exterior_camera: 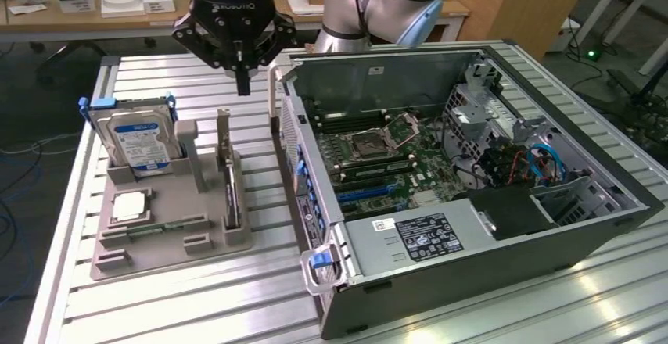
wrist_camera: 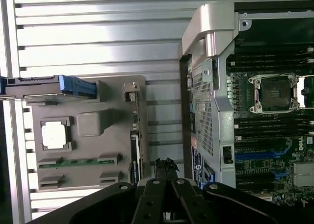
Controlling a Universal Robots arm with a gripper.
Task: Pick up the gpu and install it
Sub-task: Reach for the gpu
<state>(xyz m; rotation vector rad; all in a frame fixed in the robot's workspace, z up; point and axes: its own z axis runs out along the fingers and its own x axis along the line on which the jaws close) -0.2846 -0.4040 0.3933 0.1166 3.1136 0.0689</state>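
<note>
Above the gpu (exterior_camera: 228, 178) in exterior view, beside it from the wrist, fingers (exterior_camera: 243, 77) hang closed, empty.

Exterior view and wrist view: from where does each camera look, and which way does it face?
Exterior view: off the arm, raised, looking down slantwise at the table, the open computer case and the grey holder; the arm and its shut tool show.
Wrist view: on the wrist, looking straight down; the tool shows.
Both share: the gpu standing in the holder, the hard drive, the case.
</note>
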